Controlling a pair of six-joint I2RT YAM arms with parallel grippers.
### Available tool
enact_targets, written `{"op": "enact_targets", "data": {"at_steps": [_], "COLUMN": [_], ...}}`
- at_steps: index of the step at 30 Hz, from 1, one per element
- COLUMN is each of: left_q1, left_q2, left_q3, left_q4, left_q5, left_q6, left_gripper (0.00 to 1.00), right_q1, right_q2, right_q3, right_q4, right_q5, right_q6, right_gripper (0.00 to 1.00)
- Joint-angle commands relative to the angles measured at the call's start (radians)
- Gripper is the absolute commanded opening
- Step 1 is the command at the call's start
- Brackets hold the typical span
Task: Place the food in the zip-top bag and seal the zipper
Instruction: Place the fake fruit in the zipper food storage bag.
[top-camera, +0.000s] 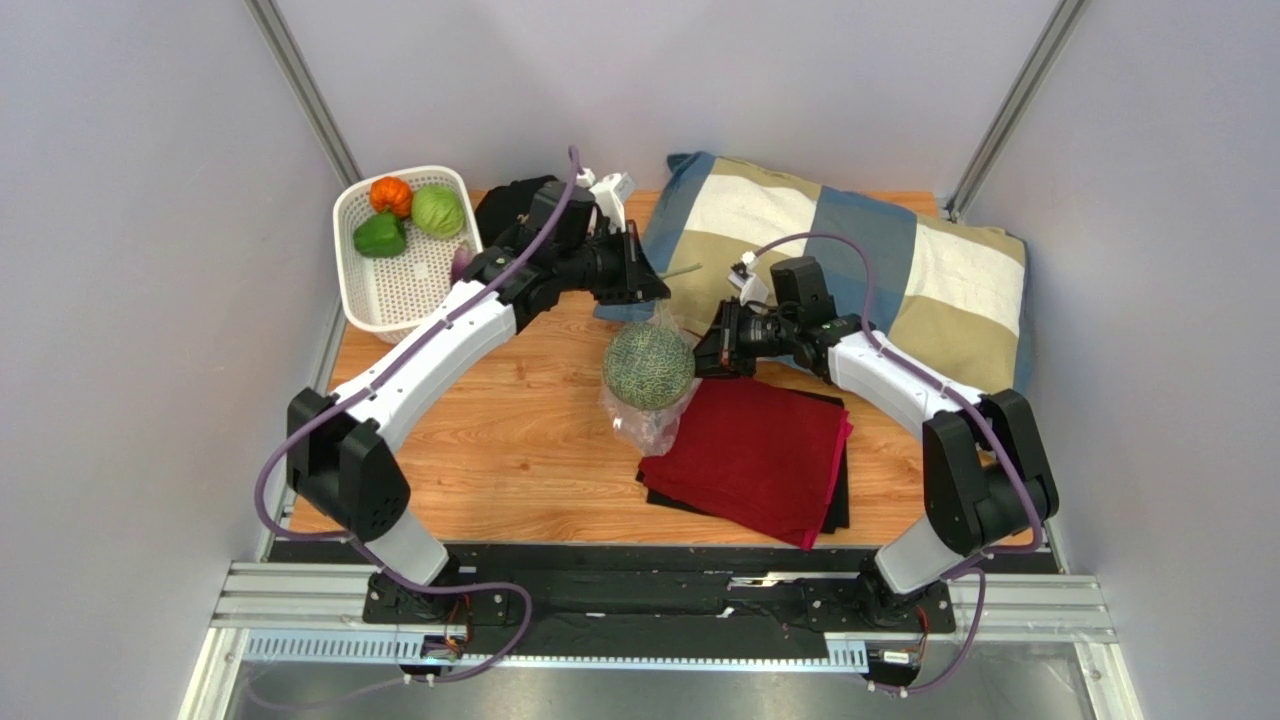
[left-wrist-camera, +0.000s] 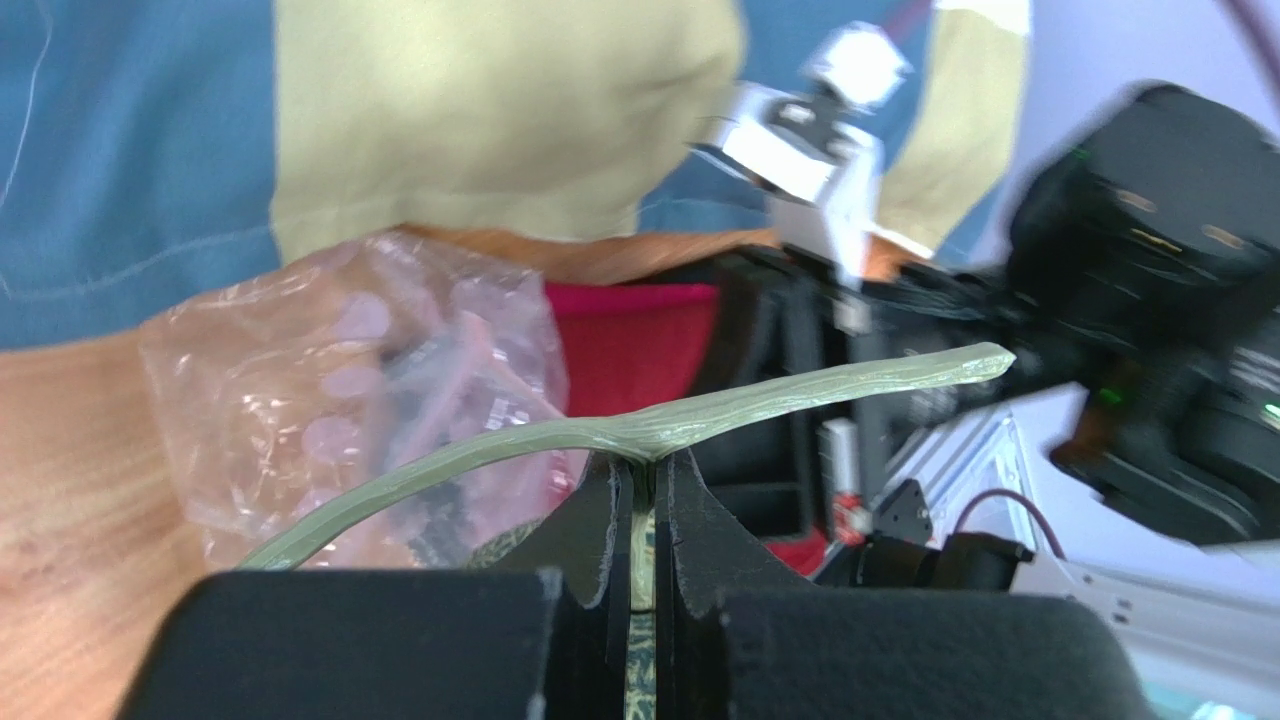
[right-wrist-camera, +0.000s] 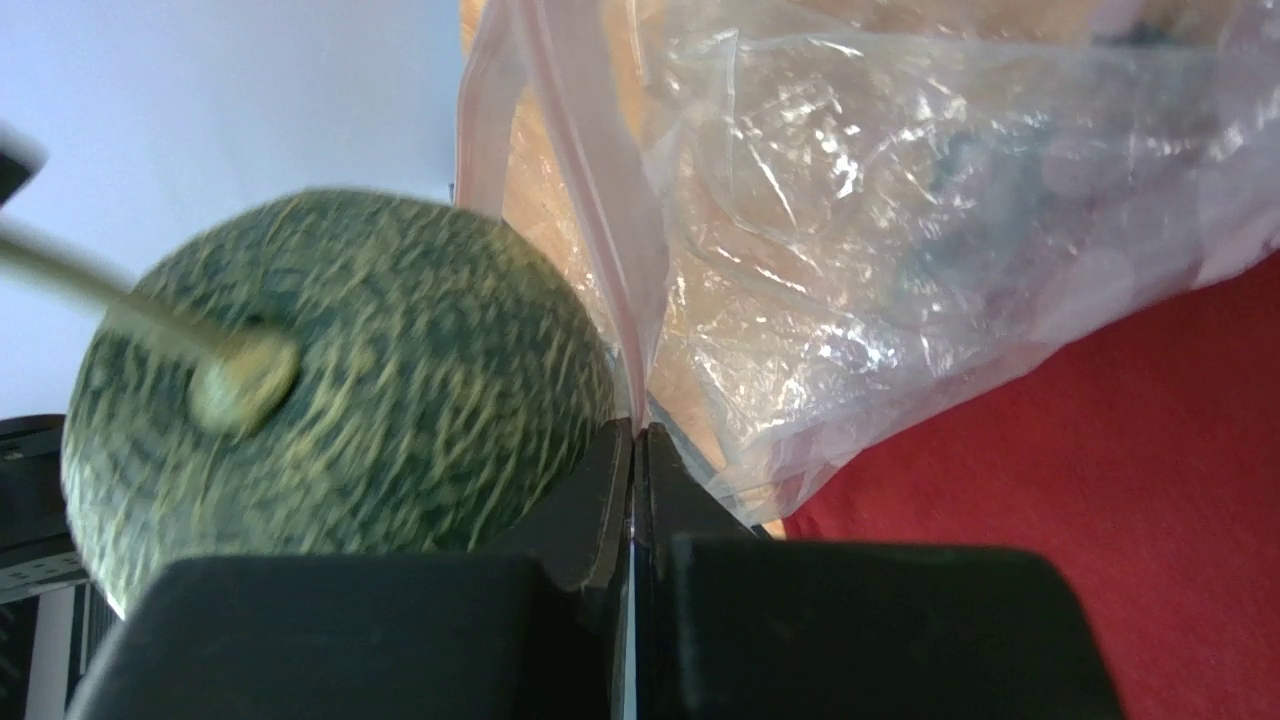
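The left gripper (left-wrist-camera: 643, 468) is clamped shut on the melon's stem (left-wrist-camera: 781, 393), with the melon (top-camera: 648, 362) just under its fingers. Close beside the melon, the right gripper (right-wrist-camera: 637, 438) pinches the zipper (right-wrist-camera: 579, 165) of the zip-top bag (right-wrist-camera: 932, 225).

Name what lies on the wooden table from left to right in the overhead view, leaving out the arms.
White perforated plastic basket → netted grey-green round melon → folded dark red cloth. Blue-and-cream checked pillow left out: it overlaps.
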Motion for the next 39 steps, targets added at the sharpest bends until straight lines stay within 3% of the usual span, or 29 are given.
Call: {"op": "enact_targets", "data": {"at_steps": [1, 5, 11, 14, 19, 23, 25, 27, 34, 39], "left_q1": [0.032, 0.044, 0.023, -0.071, -0.317, -0.352, -0.343, -0.304, -0.270, -0.220], "left_q2": [0.042, 0.057, 0.042, 0.018, -0.033, 0.004, 0.031, 0.021, -0.041, -0.139], "left_q3": [-0.032, -0.069, -0.096, -0.070, -0.128, -0.159, -0.135, -0.127, -0.080, -0.084], "left_q4": [0.048, 0.054, 0.055, 0.026, 0.064, 0.042, 0.002, -0.027, -0.054, -0.135], "left_q5": [0.003, -0.030, -0.201, -0.357, -0.711, -0.845, -0.830, -0.703, -0.419, -0.276], "left_q6": [-0.066, -0.027, 0.080, 0.190, 0.399, 0.427, 0.399, 0.379, 0.347, 0.330], "left_gripper": [0.00, 0.00, 0.00, 0.00, 0.00, 0.00, 0.08, 0.15, 0.63, 0.80], "right_q1": [-0.005, -0.018, -0.030, -0.033, -0.038, -0.041, -0.047, -0.059, -0.090, -0.099], "right_q2": [-0.057, -0.062, -0.062, -0.063, -0.068, -0.066, -0.062, -0.054, -0.017, -0.006], "right_q3": [-0.041, -0.074, -0.089, -0.086, -0.071, -0.058, -0.060, -0.074, -0.097, -0.101], "right_q4": [-0.040, -0.049, -0.055, -0.055, -0.067, -0.119, -0.141, -0.145, -0.152, -0.152], "right_q5": [0.017, 0.025, 0.014, 0.002, -0.018, -0.003, 0.008, 0.009, 0.022, 0.025], "right_q6": [-0.058, -0.087, -0.087, -0.064, -0.033, -0.068, -0.088, -0.105, -0.151, -0.185], "right_gripper": [0.00, 0.00, 0.00, 0.00, 0.00, 0.00, 0.00, 0.00, 0.00, 0.00]}}
